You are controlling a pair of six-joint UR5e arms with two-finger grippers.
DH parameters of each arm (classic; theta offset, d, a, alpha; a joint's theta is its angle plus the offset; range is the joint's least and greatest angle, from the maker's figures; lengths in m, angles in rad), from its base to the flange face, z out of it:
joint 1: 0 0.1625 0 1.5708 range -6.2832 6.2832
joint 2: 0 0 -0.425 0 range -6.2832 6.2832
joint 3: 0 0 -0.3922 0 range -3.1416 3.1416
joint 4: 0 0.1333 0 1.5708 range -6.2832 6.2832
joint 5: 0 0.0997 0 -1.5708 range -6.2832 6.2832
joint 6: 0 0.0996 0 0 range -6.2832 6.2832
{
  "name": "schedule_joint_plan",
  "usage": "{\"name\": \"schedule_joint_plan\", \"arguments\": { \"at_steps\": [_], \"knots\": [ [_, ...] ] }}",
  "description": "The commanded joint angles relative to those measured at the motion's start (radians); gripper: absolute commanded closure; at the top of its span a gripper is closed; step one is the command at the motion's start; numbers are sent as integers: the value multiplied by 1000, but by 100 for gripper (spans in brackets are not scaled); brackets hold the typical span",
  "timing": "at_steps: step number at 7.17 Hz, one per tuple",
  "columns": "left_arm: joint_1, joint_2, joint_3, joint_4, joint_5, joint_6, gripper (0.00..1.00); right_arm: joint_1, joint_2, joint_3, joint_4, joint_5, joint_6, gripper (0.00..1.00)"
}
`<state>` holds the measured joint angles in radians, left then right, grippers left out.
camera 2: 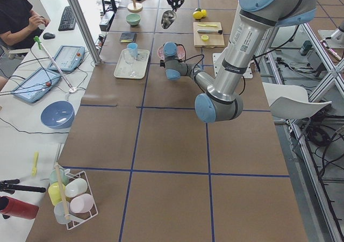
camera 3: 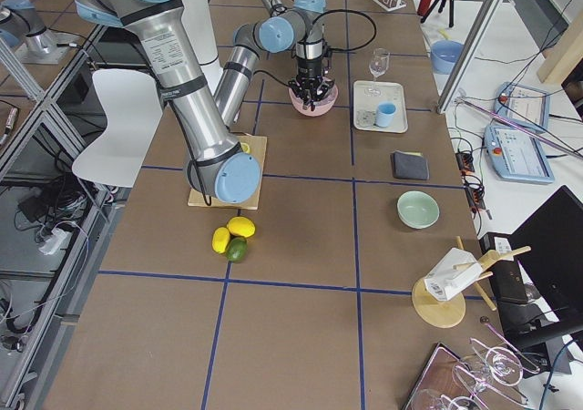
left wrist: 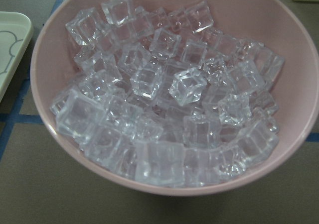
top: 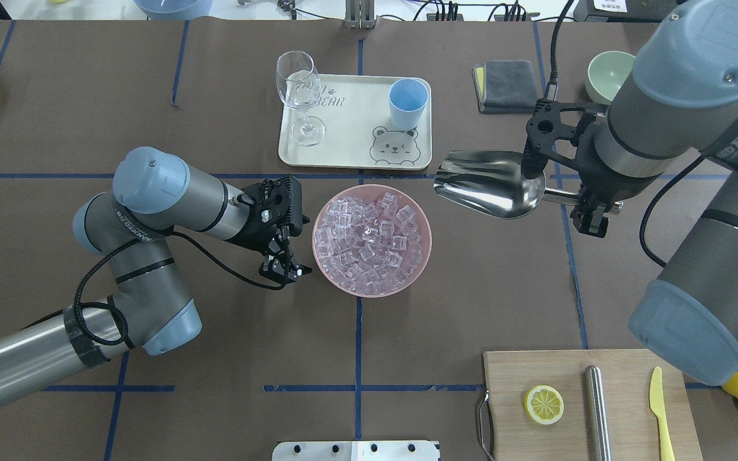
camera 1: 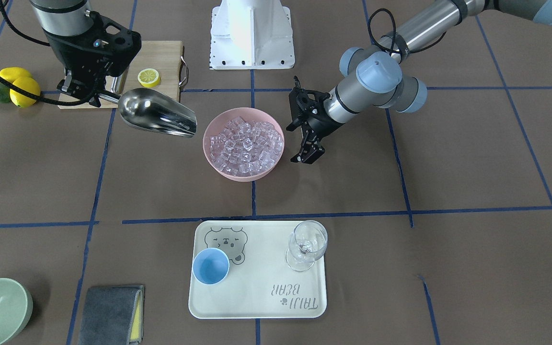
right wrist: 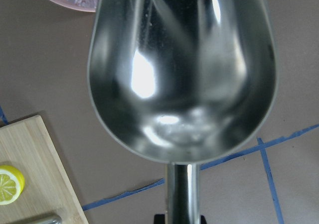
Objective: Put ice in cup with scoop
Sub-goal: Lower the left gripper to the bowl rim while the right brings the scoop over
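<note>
The ice fills a pink bowl at the table's middle, and it fills the left wrist view. My right gripper is shut on the handle of the silver scoop. It holds the scoop in the air to the right of the bowl, mouth toward the bowl. The scoop's trough is empty. The light blue cup stands on a cream tray beyond the bowl, empty inside. My left gripper hangs open and empty just left of the bowl.
A clear wine glass stands on the tray's left side. A wooden board near the robot holds a lemon slice, a steel cylinder and a yellow knife. A grey cloth and a pale green bowl lie far right.
</note>
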<state>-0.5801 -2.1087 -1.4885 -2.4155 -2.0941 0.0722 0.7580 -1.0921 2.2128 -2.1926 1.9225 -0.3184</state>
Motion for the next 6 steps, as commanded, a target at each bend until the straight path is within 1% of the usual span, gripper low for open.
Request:
{"name": "schedule_joint_plan", "arguments": {
  "at_steps": [1,3,4,6],
  "knots": [
    [0,-16,36,4,2,-12,1,-14,9,-18,-3,-7,-4,100],
    [2,-20,48,6,22,-15,1,-20,35,-45,-13,-14,-8,100],
    [0,-23,48,6,22,-15,1,-38,84,-73,-66,-55,-16,100],
    [2,-31,45,6,22,-17,1,-72,216,-161,-212,-155,-51,100]
  ]
}}
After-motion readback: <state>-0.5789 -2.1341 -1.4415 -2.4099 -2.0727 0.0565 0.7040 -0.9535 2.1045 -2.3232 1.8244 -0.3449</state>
